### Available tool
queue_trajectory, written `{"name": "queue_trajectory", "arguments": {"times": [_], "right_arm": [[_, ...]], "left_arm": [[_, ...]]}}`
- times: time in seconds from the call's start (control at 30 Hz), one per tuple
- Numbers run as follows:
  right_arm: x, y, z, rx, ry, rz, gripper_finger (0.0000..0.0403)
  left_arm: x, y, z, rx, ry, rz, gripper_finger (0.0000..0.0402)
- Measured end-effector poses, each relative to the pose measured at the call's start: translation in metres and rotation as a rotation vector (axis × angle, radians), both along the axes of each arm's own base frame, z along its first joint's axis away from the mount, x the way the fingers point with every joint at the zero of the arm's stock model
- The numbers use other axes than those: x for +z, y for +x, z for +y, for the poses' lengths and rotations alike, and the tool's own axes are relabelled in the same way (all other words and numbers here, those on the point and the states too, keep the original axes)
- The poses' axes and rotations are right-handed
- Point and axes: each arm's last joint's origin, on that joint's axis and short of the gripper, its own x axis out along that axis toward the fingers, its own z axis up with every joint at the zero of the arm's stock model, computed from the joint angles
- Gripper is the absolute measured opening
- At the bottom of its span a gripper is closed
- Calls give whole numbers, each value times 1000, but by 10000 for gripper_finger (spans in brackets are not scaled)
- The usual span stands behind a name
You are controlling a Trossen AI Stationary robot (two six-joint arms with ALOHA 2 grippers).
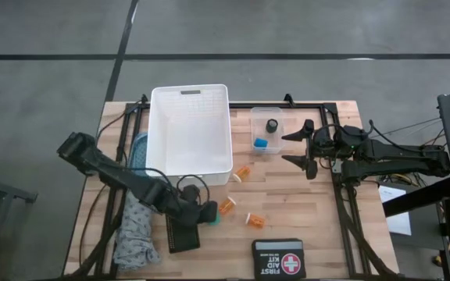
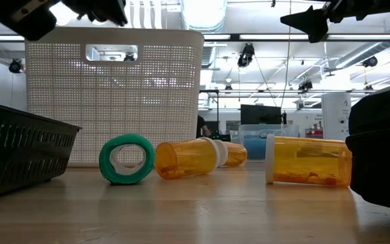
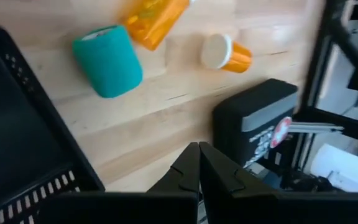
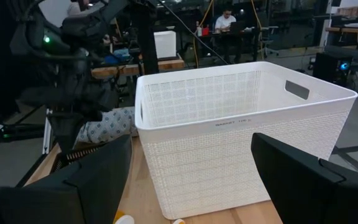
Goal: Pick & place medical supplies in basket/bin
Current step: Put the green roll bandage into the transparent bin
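Supplies lie loose; our left gripper (image 3: 199, 163), pinched shut and empty, probably reaches next for the green roll (image 3: 107, 60), needing to spread first.

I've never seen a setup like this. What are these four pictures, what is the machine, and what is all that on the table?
It is one robot with two dark arms at a wooden table, seen by four cameras: one overhead, one at tabletop height, and one on each wrist.

On the table stand a large white slotted plastic basket and a small clear plastic tub. Three orange pill bottles with white caps lie on their sides beside a teal-green roll. Nearer the table's edge are a black case marked FIRST AID KIT, a black slotted tray and a patterned cloth.

The left gripper hovers by the roll, jaws shut and empty. The right gripper waits beside the tub, jaws open, holding nothing.
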Motion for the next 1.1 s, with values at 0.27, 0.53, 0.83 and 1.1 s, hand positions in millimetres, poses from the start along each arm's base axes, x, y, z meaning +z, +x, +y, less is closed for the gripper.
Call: {"name": "queue_trajectory", "arguments": {"times": [0.27,0.53,0.83,1.1], "right_arm": [[0,0,0,0,0,0,327],[0,0,0,0,0,0,327],[0,0,0,0,0,1,327],[0,0,0,0,0,1,327]], "left_arm": [[-17,12,-5,15,-32,20,11],[-24,14,5,149,-66,89,12],[-26,12,8,147,-41,119,53],[-33,17,8,151,-27,125,162]]}}
